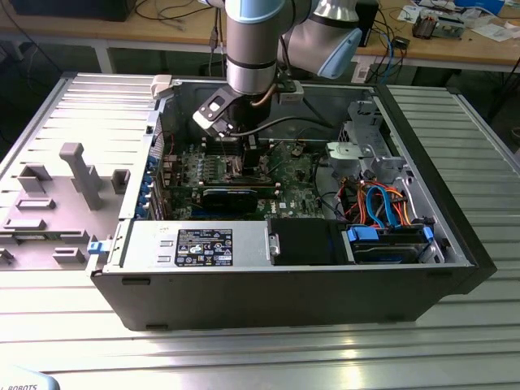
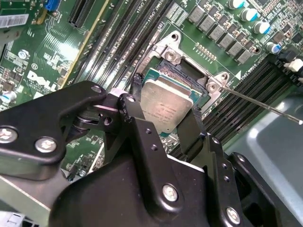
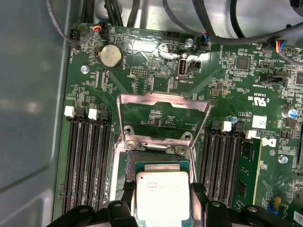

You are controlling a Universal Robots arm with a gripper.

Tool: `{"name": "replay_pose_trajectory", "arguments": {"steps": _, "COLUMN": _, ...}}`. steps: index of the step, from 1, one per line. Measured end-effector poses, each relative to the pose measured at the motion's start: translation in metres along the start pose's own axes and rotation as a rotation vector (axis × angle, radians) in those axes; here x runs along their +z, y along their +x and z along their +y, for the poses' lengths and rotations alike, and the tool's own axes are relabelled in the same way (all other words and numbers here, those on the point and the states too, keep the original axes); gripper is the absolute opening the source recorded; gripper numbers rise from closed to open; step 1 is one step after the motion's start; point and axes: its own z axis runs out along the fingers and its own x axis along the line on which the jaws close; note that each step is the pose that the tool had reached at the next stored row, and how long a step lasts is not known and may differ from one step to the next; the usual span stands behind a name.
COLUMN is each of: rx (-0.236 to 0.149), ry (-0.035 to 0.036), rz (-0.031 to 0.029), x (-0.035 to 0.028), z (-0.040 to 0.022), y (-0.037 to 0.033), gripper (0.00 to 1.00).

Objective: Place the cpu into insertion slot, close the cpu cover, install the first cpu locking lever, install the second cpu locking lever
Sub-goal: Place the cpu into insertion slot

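A ribbed, silvery metal desk (image 1: pixel 260 357) is seen in the exterior view. An open dark computer case (image 1: pixel 284 296) is laid on it. A grey fixture plate (image 1: pixel 49 211) with upright blocks is set just beside the case, at the exterior view's left.

Printed matter, catalogued but not transcribed. Silver box-shaped power supply (image 1: pixel 146 244), lower middle of the exterior view: black-and-white rectangular rating label (image 1: pixel 205 247), print too fine to make out. Pale rounded object (image 1: pixel 24 383), lower left corner of the exterior view: one dark printed word. Green motherboard (image 3: pixel 227 66): white silk-screened logo (image 3: pixel 269 142) and component markings, in both wrist views. Silver-grey square metal-topped cpu (image 3: pixel 162 189): fine engraved lines, illegible.
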Motion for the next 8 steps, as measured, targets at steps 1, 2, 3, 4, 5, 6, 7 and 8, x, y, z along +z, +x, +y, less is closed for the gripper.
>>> {"name": "replay_pose_trajectory", "arguments": {"steps": 1, "rx": 0.015, "ry": 0.0002, "rz": 0.0002, "x": 0.0, "z": 0.0, "y": 0.0, "gripper": 0.54}}
{"name": "replay_pose_trajectory", "arguments": {"steps": 2, "rx": 0.024, "ry": 0.0002, "rz": 0.0004, "x": 0.0, "z": 0.0, "y": 0.0, "gripper": 0.54}}
{"name": "replay_pose_trajectory", "arguments": {"steps": 3, "rx": 0.034, "ry": 0.0003, "rz": 0.0008, "x": 0.0, "z": 0.0001, "y": 0.0001, "gripper": 0.54}}
{"name": "replay_pose_trajectory", "arguments": {"steps": 4, "rx": 0.05, "ry": 0.0004, "rz": 0.002, "x": 0.0, "z": 0.0001, "y": 0.0002, "gripper": 0.54}}
{"name": "replay_pose_trajectory", "arguments": {"steps": 5, "rx": 0.056, "ry": 0.0005, "rz": 0.0024, "x": 0.0, "z": 0.0003, "y": 0.0006, "gripper": 0.54}}
{"name": "replay_pose_trajectory", "arguments": {"steps": 6, "rx": 0.06, "ry": 0.0005, "rz": 0.0032, "x": 0.0001, "z": 0.0006, "y": 0.0012, "gripper": 0.54}}
{"name": "replay_pose_trajectory", "arguments": {"steps": 7, "rx": 0.061, "ry": 0.0007, "rz": 0.0035, "x": 0.0, "z": 0.0007, "y": 0.0017, "gripper": 0.54}}
{"name": "replay_pose_trajectory", "arguments": {"steps": 8, "rx": 0.062, "ry": 0.0007, "rz": 0.0041, "x": 0.0, "z": 0.0009, "y": 0.0028, "gripper": 0.54}}
